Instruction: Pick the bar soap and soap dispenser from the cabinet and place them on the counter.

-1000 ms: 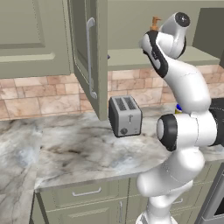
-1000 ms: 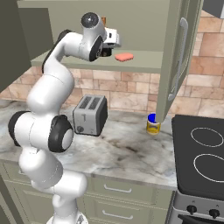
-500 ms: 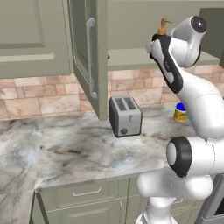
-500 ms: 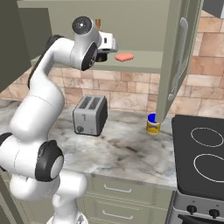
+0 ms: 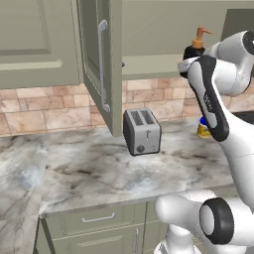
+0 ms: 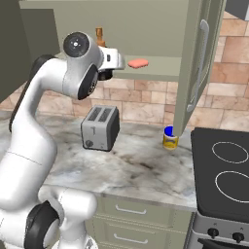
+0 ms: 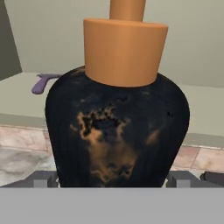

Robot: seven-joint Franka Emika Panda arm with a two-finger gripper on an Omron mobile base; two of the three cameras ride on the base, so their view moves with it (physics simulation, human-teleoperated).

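Hand view shows you the soap dispenser (image 7: pixel 118 127) upright in the centre of the frame, off the cabinet (image 7: pixel 192 39) shelf, straight ahead between the two tips of the claw closed on it, so carrying it to the counter looks like the next move.

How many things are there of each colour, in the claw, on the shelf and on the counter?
Black with an orange top: 1, the soap dispenser in the claw
Pink: 1, the bar soap on the shelf
Purple: 1, a small thing on the shelf behind the dispenser
Silver: 1, the toaster on the counter
Yellow with a blue lid: 1, the jar on the counter
Total: 5
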